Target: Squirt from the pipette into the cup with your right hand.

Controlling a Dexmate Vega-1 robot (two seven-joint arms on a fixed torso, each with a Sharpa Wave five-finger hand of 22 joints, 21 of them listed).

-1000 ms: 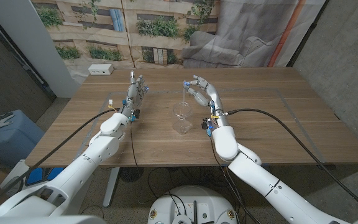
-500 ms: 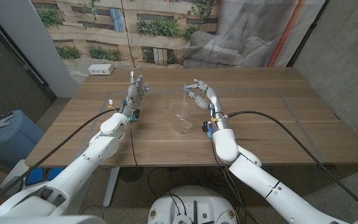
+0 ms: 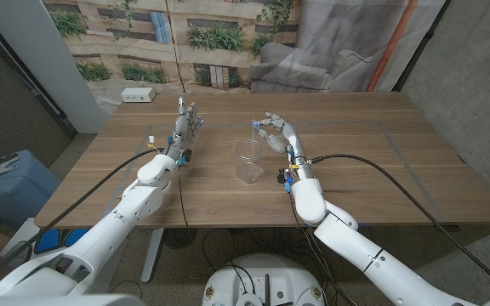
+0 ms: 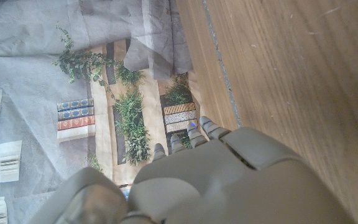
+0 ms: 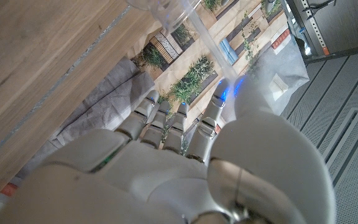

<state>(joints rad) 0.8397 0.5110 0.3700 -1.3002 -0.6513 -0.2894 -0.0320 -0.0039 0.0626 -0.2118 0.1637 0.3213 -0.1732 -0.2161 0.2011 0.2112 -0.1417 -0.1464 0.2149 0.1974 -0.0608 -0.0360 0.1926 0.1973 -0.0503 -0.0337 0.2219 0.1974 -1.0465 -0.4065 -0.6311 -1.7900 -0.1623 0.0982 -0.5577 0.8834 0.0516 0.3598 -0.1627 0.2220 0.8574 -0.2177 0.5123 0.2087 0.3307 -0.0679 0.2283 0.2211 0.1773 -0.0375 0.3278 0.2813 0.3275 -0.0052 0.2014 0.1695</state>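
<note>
While the right hand point(image 3: 272, 133) pinches the clear pipette point(image 3: 253, 136) just over the rim of the plastic cup point(image 3: 247, 161) near the wooden table's point(image 3: 381, 161) middle, left hand point(image 3: 186, 124) empty, fingers extended, well apart from the cup.

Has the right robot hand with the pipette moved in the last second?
Yes, slightly. The right robot hand has crept downward, with its pipette above the cup, which stands where it was.
</note>
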